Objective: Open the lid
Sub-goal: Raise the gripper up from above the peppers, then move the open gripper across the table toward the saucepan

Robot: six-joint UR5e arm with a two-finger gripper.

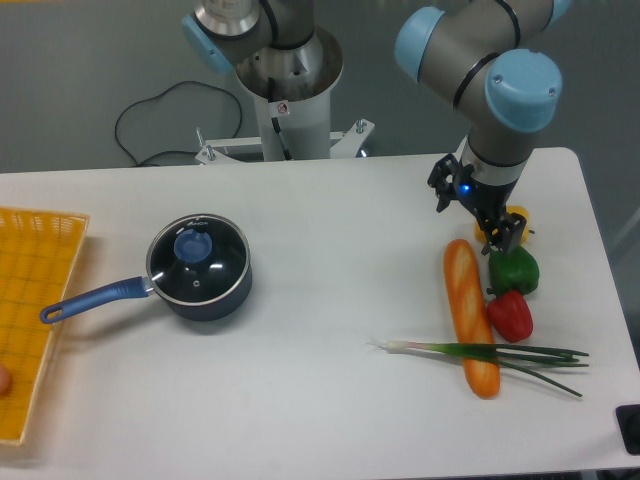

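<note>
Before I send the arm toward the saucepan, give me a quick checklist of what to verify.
1. Lid seated on the saucepan: ok, it sits flat and closed.
2. Blue knob unobstructed from above: ok.
3. Gripper free of load: ok, the jaws are open and empty over the yellow item.
4. Gripper at the lid: not ok, it hangs far across the table by the green pepper.
5. Path leftward to the pan: ok, the baguette lies nearer the camera.
</note>
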